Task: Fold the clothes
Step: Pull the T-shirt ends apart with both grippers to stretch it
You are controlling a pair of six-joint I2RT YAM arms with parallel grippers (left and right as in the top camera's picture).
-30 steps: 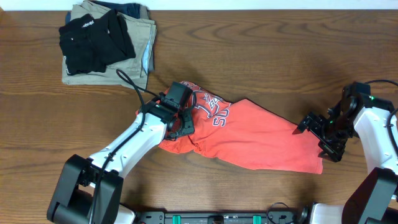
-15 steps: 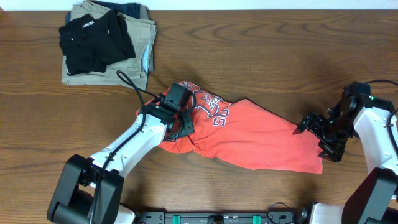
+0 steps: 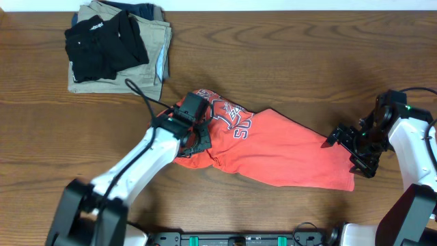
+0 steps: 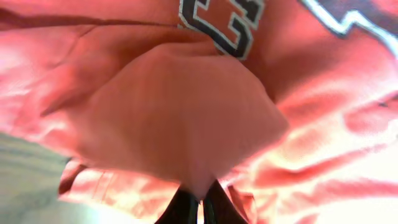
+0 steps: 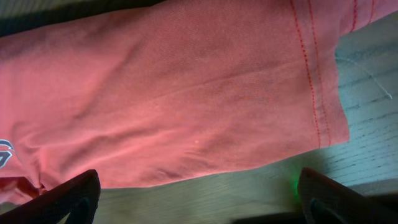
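The clothes are a coral-red T-shirt (image 3: 273,154) with white lettering, lying crumpled in a long strip across the middle of the table. My left gripper (image 3: 194,133) is shut on a pinched fold of the shirt's left part; in the left wrist view the red cloth (image 4: 186,118) bunches up from between the closed dark fingertips (image 4: 183,211). My right gripper (image 3: 349,147) stands wide open at the shirt's right end. In the right wrist view the stitched hem (image 5: 314,93) and red cloth (image 5: 161,93) lie just beyond its spread fingers (image 5: 68,199), which hold nothing.
A black folded garment (image 3: 106,44) lies on khaki folded trousers (image 3: 153,41) at the table's back left corner. Bare wooden table (image 3: 307,61) surrounds the shirt. A black cable (image 3: 147,99) loops above my left arm.
My left gripper has closed onto a fold of the shirt and shifted slightly toward the front and to the left. The right arm has not moved.
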